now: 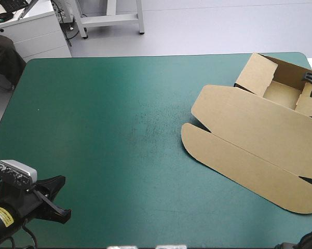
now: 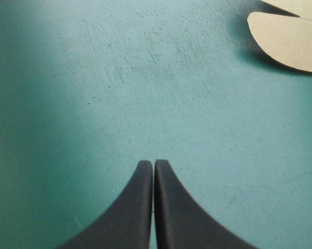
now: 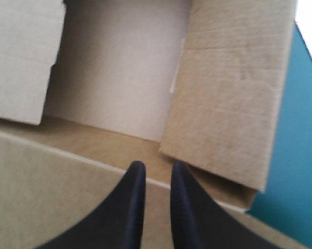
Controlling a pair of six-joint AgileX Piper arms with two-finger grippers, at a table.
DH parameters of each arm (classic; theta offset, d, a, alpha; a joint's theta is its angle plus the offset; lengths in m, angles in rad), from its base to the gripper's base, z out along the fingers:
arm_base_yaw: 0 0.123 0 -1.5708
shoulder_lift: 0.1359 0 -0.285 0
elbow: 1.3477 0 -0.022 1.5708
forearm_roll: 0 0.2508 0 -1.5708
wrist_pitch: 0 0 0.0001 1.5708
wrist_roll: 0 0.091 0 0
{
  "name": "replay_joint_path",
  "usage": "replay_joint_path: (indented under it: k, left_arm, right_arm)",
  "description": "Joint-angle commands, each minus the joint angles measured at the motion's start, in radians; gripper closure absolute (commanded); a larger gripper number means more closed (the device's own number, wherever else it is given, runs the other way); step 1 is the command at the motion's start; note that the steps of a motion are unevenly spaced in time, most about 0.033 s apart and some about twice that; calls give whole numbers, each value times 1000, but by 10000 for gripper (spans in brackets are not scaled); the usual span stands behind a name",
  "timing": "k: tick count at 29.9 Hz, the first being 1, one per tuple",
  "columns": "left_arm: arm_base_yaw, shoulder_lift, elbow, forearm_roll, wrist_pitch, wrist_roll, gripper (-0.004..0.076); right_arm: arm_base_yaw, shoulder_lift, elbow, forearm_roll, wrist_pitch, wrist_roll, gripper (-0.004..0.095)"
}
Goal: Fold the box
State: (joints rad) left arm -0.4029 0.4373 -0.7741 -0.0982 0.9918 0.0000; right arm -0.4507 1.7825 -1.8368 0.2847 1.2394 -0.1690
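Box [image 1: 249, 135] sits on the right side of the teal-green cover [image 1: 104, 129], tray part open at the far right corner, walls up, lid lying flat and reaching toward the table's middle. Right gripper [image 1: 311, 83] is over the tray at the right edge; in its wrist view the right gripper [image 3: 156, 168] hangs above the brown board [image 3: 119, 78] at the tray's front wall, jaws a narrow slit apart, nothing seen pinched between them. Left gripper [image 1: 66, 213] is at the near left corner, well apart from the box, black fingers [image 2: 140, 207] pressed together over bare cover [image 2: 145, 93], with the lid's rounded flap [image 2: 285, 36] far ahead of it
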Motion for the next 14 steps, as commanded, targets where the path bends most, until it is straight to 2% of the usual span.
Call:
replay_joint_path:
  k: [1, 10, 14]
  left_arm:
    - [-6, 9, -23, 0, -82, -11, 734]
    - [-6, 9, -23, 34, -108, -11, 734]
    - [-6, 9, -23, 163, -145, -13, 734]
  right_arm:
    - [76, -131, 67, 48, 12, -52, 906]
    - [416, -323, 252, 57, -19, -107, 920]
    - [525, -411, 356, 25, -24, -127, 928]
